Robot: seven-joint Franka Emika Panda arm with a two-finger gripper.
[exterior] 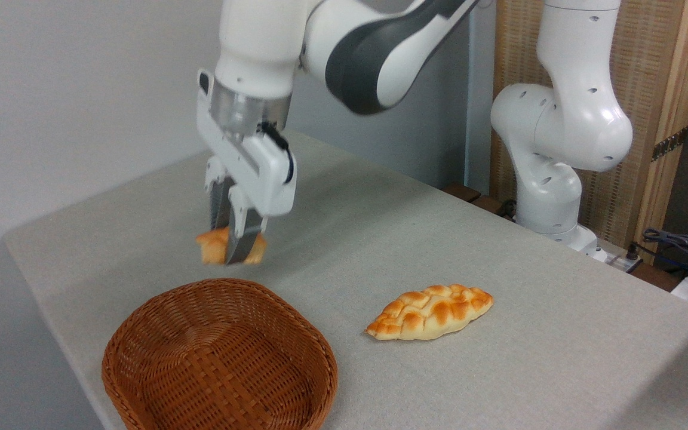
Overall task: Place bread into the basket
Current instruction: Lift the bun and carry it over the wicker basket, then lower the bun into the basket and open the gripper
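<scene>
One bun (215, 246), one braided loaf (430, 312), one wicker basket (220, 358), one robot arm (380, 48)

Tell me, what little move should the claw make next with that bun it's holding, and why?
Probably carry it a bit toward the camera and lower it. The claw is shut on the bun, which hangs in the air just beyond the far rim of the basket, not yet over its empty middle. Letting go now might drop it on the rim or the table.

The basket (218, 358) is brown woven wicker, ribbed and matt. The desk (559, 346) wears grey, matt, finely textured cloth. The arm (565, 119) is smooth, glossy white plastic. The braided loaf (430, 312) looks glazed, lightly shiny.
</scene>
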